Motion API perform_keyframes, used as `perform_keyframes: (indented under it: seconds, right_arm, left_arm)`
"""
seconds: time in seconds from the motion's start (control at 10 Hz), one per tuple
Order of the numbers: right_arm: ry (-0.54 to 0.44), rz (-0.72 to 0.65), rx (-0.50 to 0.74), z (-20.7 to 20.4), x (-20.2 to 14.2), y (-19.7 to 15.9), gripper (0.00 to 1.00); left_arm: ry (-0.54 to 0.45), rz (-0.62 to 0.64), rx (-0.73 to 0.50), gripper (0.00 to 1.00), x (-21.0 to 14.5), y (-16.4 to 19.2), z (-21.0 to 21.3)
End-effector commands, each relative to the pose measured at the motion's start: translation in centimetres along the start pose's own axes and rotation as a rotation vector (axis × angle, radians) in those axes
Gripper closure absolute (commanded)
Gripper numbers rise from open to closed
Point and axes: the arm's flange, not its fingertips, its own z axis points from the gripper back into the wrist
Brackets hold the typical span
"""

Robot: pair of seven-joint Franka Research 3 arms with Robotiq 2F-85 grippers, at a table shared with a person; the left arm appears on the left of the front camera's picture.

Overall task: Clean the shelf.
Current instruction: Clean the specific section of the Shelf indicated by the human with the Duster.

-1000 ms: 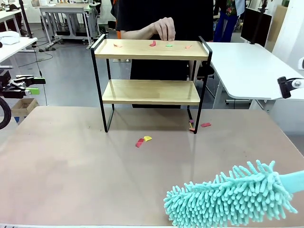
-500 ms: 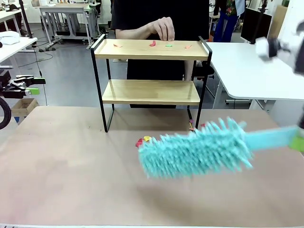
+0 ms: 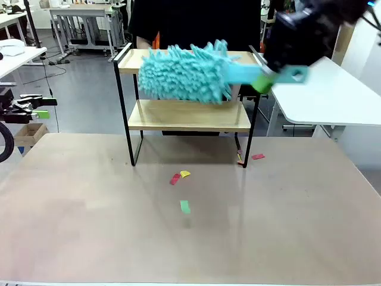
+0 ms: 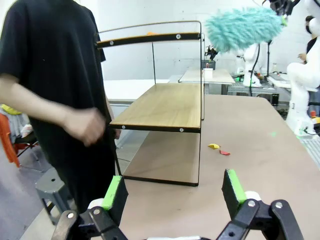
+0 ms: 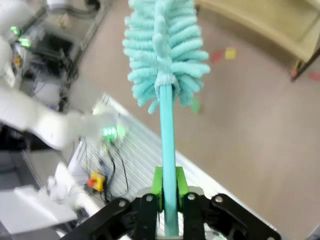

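On the brown tabletop (image 3: 89, 226), a blurred green scrap (image 3: 185, 206) shows near the middle. Just beyond it a red scrap (image 3: 175, 179) and a yellow scrap (image 3: 185, 173) lie side by side. Another red scrap (image 3: 257, 157) lies by the right front leg of the shelf (image 3: 190, 115), which stands upright at the far middle.

The left gripper (image 4: 175, 192) hangs off the tabletop's left side with its fingers apart and nothing between them.

The right gripper (image 5: 169, 185) is clamped on the handle of a teal duster (image 3: 184, 74). It reaches in from the right in front of the shelf's top right corner. The duster's fluffy head is in the air in front of the shelf, pointing left, clear of the top board.

A person (image 3: 178, 18) in a black top stands just behind the shelf.
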Motion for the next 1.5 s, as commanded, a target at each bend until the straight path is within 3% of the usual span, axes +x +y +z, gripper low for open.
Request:
perform_keyframes:
  seconds: [0.0,0.1,0.2,0.7,1.4]
  right_arm:
    - [-0.135,-0.019,-0.023,-1.6,2.1,2.0,0.87]
    - [-0.183,-0.049,-0.062,-2.0,3.1,2.8,0.87]
    - [-0.142,-0.038,-0.059,-2.1,3.0,3.3,0.87]
    - [-0.143,-0.018,-0.027,-1.8,2.8,2.3,0.87]
    - [-0.36,-0.233,-0.149,-8.2,15.6,9.7,0.87]
  left_arm:
    - [0.001,-0.004,0.001,0.0,0.2,-0.1,-0.1]
    - [0.001,-0.004,0.001,0.0,0.2,-0.1,-0.1]
    - [0.001,-0.004,0.001,0.0,0.2,-0.1,-0.1]
    - [0.001,-0.004,0.001,0.0,0.2,-0.1,-0.1]
    - [0.001,-0.004,0.001,0.0,0.2,-0.1,-0.1]
